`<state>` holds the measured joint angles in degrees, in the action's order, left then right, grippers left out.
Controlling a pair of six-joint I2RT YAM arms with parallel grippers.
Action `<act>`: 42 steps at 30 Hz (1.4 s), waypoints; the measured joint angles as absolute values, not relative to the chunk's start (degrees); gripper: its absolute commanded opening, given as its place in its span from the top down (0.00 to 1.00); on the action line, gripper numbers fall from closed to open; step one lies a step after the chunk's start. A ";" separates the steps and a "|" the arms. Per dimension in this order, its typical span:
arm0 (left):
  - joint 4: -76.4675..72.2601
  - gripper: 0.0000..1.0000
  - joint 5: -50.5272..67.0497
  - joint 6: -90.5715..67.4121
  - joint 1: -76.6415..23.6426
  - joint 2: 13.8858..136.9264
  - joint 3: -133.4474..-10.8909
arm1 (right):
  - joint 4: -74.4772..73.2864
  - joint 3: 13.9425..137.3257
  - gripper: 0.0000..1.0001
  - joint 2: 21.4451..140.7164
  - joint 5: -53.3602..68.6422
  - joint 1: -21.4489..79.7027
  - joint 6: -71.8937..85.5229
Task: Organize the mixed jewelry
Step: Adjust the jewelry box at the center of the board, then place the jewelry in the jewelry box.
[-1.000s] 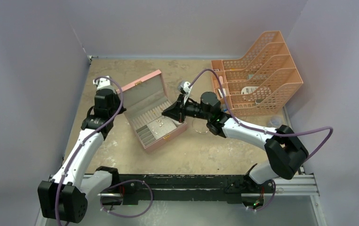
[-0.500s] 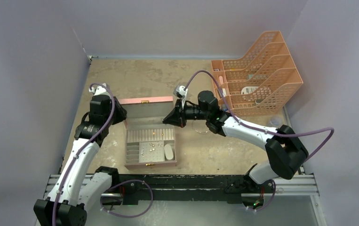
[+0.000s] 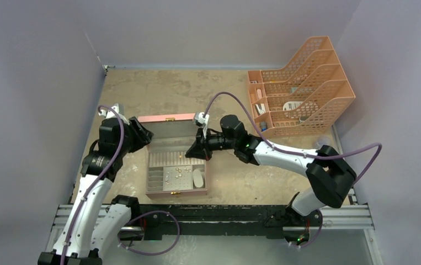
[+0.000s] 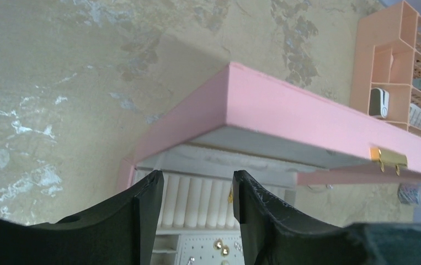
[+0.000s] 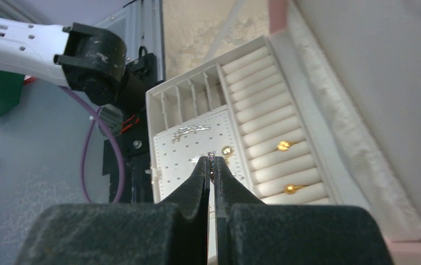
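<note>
Mixed jewelry (image 5: pixel 283 146) lies in the pink box (image 3: pixel 177 194), which has swung square to the table's near edge within the last second; we find the left gripper (image 4: pixel 197 178) parted and clear of the lid (image 4: pixel 307 121), the right gripper (image 5: pixel 211 165) pinched on a tiny sparkling piece (image 5: pixel 211 157) above the tray (image 5: pixel 183 160), apparently ready for placement.

No writing, label, brand name or number can be read in any of the views. The white pieces (image 3: pixel 292 105) in the orange rack (image 3: pixel 329 91) carry dark marks that are too small and blurred to make out. The pink box (image 4: pixel 285 113) shows only a plain gold clasp (image 4: pixel 388 159).
</note>
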<state>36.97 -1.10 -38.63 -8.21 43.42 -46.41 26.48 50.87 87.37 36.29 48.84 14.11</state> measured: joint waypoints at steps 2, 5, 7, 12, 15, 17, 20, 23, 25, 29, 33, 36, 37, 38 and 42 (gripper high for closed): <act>38.52 0.51 0.19 -39.29 -8.21 41.47 -46.41 | 26.00 50.89 1.00 87.37 35.27 50.43 13.69; 40.84 0.51 1.85 -40.18 -8.21 38.41 -46.41 | 25.50 50.89 1.00 87.37 34.44 52.23 12.91; 42.37 0.51 2.37 -40.99 -8.21 36.53 -46.41 | 25.04 51.09 1.00 87.37 33.93 53.04 12.36; 47.05 0.51 1.10 -43.18 -8.23 32.08 -46.37 | 23.09 53.23 1.00 88.47 32.01 55.22 11.33; 49.45 0.51 -0.27 -45.17 -8.23 30.89 -45.91 | 21.96 54.85 1.00 90.41 30.52 56.62 11.31; 50.65 0.52 -0.49 -46.50 -8.23 30.79 -45.36 | 20.86 56.16 1.00 92.01 29.41 57.54 11.29; 52.21 0.53 -0.43 -49.19 -8.23 31.22 -44.25 | 18.68 58.41 1.00 94.72 27.92 58.85 11.27; 54.41 0.54 0.01 -52.84 -8.23 32.56 -42.70 | 16.67 60.16 1.00 96.64 26.55 59.72 11.27; 56.36 0.54 0.19 -54.59 -8.23 33.95 -42.02 | 15.64 61.08 1.00 97.54 25.76 60.20 11.29; 59.24 0.55 -0.54 -57.54 -8.23 36.10 -41.98 | 14.02 62.13 1.00 98.37 23.73 61.04 11.55; 62.04 0.55 -2.00 -59.48 -8.23 37.87 -42.00 | 12.12 64.29 1.00 99.57 22.74 61.73 11.99; 63.83 0.55 -3.29 -60.64 -8.23 38.79 -42.19 | 11.18 65.65 1.00 100.66 21.93 62.00 12.25; 64.29 0.55 -3.62 -60.97 -8.23 38.89 -42.30 | 10.90 65.91 1.00 100.92 21.93 62.00 12.38; 64.66 0.55 -3.95 -61.25 -8.23 38.96 -42.39 | 10.46 66.15 1.00 101.27 21.93 62.02 12.49; 65.58 0.55 -4.99 -62.46 -8.23 39.00 -42.63 | 8.51 66.89 1.00 102.65 21.50 62.39 12.99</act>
<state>65.58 -4.99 -62.46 -8.23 39.00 -42.63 8.51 66.89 102.65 21.50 62.39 12.99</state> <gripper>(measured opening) 0.455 0.011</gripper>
